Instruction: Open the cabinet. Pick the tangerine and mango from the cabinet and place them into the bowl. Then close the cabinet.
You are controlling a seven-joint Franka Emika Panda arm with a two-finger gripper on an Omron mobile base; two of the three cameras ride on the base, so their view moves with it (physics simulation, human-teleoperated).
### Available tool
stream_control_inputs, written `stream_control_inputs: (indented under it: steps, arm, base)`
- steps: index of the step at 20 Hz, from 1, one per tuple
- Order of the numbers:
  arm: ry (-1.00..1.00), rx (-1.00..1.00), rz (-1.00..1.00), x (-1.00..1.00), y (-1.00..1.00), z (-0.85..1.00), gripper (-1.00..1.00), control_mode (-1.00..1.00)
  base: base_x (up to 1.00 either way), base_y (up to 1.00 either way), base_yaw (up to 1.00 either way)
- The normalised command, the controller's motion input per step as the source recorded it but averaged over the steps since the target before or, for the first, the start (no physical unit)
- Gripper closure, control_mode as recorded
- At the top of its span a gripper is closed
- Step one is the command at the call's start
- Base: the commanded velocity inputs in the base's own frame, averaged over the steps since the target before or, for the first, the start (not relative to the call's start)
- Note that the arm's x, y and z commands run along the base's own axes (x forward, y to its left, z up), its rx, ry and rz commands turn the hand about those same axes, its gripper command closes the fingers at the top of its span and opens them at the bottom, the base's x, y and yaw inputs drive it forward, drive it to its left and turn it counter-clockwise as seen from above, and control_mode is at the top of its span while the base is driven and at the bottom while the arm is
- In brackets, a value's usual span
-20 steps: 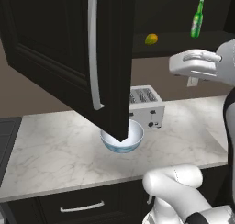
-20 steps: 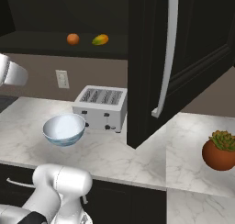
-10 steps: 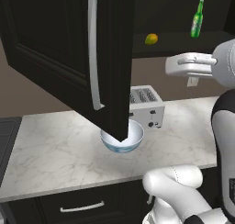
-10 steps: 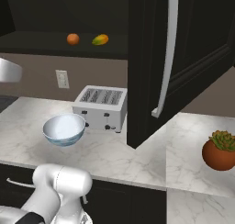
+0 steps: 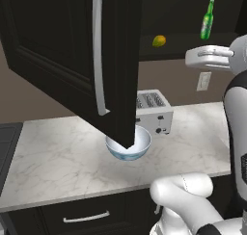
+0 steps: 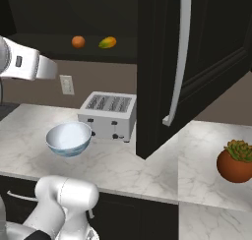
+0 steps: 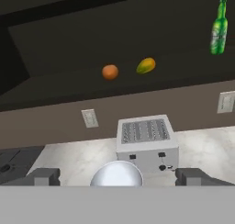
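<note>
Cabinet (image 5: 72,51) is black w/ panelled doors & long silver bar handles; door stands swung wide open over the counter (image 5: 58,157). In hand view, L to R on the dark cabinet shelf: tangerine (image 7: 110,72), small round orange ball, then mango (image 7: 146,65) just beside it, oval, yellow-green w/ orange blush, tilted; green bottle (image 7: 219,27) upright well apart at far R. Below on the counter: bowl (image 6: 69,138), round, deep, glossy pale blue-white, nothing in it, just L of silver toaster (image 6: 108,114) in right base view. Hand (image 7: 117,176) is spread wide, nothing between fingertips, up near shelf height & facing the fruit, apart from both.
</note>
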Motion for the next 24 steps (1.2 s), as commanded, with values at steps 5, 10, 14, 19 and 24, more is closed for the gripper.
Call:
stream_control_inputs:
  steps: [5,10,14,19,24]
  arm:
    - [-0.02,0.0,0.0,0.77,-0.31,-0.01,-1.0,-1.0]
    - [0.0,0.0,0.0,0.87,-0.04,0.0,-1.0,-1.0]
    - [0.0,0.0,0.0,0.93,0.0,0.0,-1.0,-1.0]
    - [0.0,0.0,0.0,0.84,0.03,0.0,-1.0,-1.0]
    - [0.0,-0.04,0.0,0.69,0.35,0.0,-1.0,-1.0]
  base:
    - [0.0,0.0,0.0]
    - [0.0,0.0,0.0]
    - [0.0,0.0,0.0]
    - [0.0,0.0,0.0]
    - [0.0,0.0,0.0]
